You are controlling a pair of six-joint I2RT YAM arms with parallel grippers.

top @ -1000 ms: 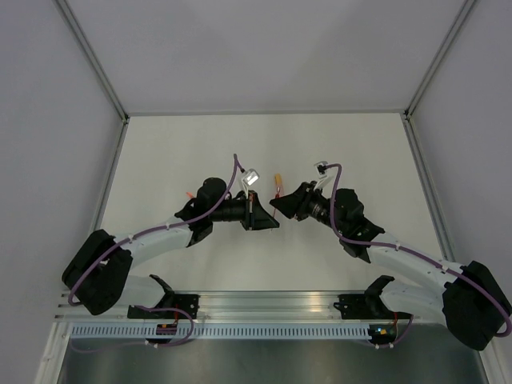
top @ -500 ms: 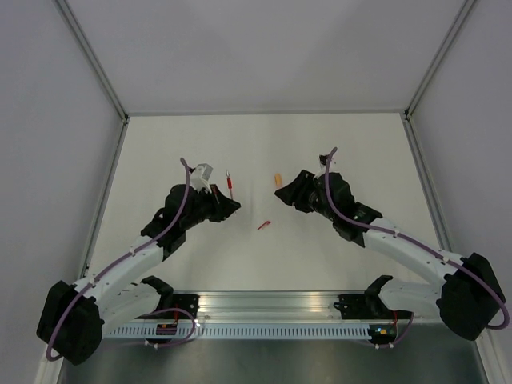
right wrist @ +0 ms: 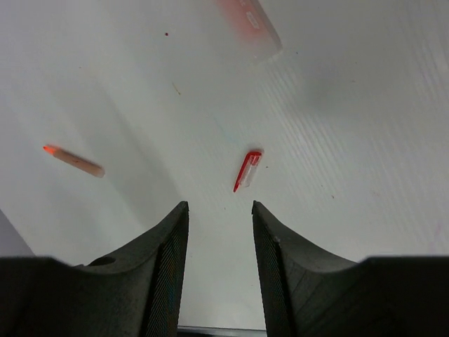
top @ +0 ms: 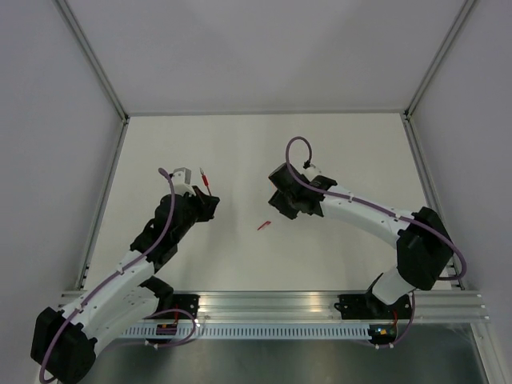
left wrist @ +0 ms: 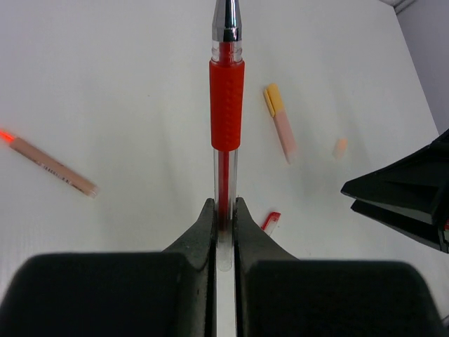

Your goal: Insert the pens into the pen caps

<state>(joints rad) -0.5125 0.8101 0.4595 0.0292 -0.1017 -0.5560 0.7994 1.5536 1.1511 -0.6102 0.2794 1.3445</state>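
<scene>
My left gripper (left wrist: pixel 224 203) (top: pixel 210 198) is shut on the clear rear end of the red pen (left wrist: pixel 226 105) (top: pixel 205 178), whose metal tip points away from me. The red pen cap (top: pixel 264 225) (left wrist: pixel 270 221) (right wrist: pixel 247 170) lies on the table between the arms. My right gripper (right wrist: pixel 219 205) (top: pixel 280 210) hangs open above the table, with the red cap just beyond its fingertips and nothing between them. The salmon-orange pen (left wrist: pixel 52 165) (right wrist: pixel 74 160) lies flat to the left. The orange pen cap (left wrist: pixel 280 123) lies further off, blurred.
White table (top: pixel 360 152) with grey walls on three sides and a metal rail (top: pixel 264 304) at the near edge. A small orange blur (left wrist: pixel 340 146) lies near the orange cap. A blurred pinkish piece (right wrist: pixel 249 24) shows at the top of the right wrist view.
The grippers have parted. The left one drew back to the left with the red pen. The red cap dropped to the table, and the right arm swung over it.
</scene>
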